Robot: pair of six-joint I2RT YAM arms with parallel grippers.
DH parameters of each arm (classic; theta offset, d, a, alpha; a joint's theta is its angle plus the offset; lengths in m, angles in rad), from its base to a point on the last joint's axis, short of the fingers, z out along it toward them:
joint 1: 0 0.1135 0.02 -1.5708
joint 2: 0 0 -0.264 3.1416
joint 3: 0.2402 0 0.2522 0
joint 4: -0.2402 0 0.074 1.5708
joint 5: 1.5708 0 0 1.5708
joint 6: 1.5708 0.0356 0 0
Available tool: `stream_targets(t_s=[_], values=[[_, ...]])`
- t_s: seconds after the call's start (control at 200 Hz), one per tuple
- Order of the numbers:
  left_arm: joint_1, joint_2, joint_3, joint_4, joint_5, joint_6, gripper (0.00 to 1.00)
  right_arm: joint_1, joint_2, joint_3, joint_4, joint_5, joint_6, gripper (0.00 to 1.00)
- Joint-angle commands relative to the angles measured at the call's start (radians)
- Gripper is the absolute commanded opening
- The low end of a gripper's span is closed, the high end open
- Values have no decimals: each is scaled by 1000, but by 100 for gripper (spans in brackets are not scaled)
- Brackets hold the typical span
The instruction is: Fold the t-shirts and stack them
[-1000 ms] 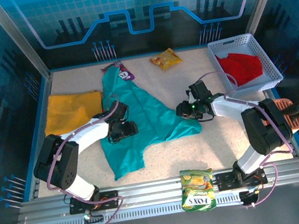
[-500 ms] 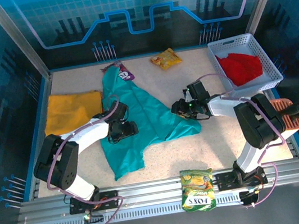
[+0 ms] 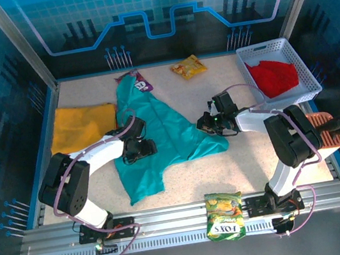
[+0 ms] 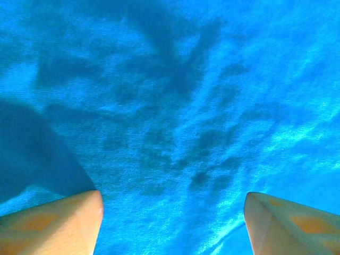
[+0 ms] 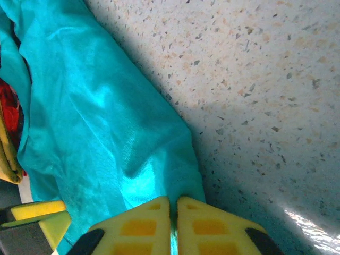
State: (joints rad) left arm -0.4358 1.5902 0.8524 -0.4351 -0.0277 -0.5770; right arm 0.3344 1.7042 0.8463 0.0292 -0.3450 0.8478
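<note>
Across the table's [image 3: 258, 152] middle lies the crumpled teal t-shirt [image 3: 157, 126], its right edge clenched in the right gripper [image 5: 173, 212]. The left gripper [image 4: 172, 223] is spread above it; contact unclear. A purple packet [image 3: 143, 81] touches its far end. The yellow-orange t-shirt [image 3: 82, 125] lies left, and the red t-shirt [image 3: 273, 77] fills the basket [image 3: 306, 70].

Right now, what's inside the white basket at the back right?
A crumpled red t-shirt lies in the basket. Anything beneath the shirt is covered.
</note>
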Motion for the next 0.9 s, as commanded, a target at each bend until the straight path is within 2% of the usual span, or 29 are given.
stream_targets(t_s=[0.0,0.055,0.2,0.36,0.56,0.685,0.751,0.896], values=[[3,-7,-16,0,22,8,72,-6,6,56,-39,30,-41,5],[3,-9,-19,2,20,9,72,-3,-2,68,-64,47,-66,0],[2,-6,-19,5,25,8,71,19,-25,113,-138,96,-161,0],[2,-8,-18,3,21,8,71,86,-70,181,-238,183,-310,0],[4,-4,-22,4,21,5,71,248,-105,257,-385,374,-526,2],[3,-6,-22,0,16,9,71,366,-117,271,-444,496,-608,2],[6,-12,-19,-7,9,15,72,408,-114,268,-475,494,-610,2],[20,-18,-19,-8,10,20,71,492,-84,224,-462,394,-537,6]])
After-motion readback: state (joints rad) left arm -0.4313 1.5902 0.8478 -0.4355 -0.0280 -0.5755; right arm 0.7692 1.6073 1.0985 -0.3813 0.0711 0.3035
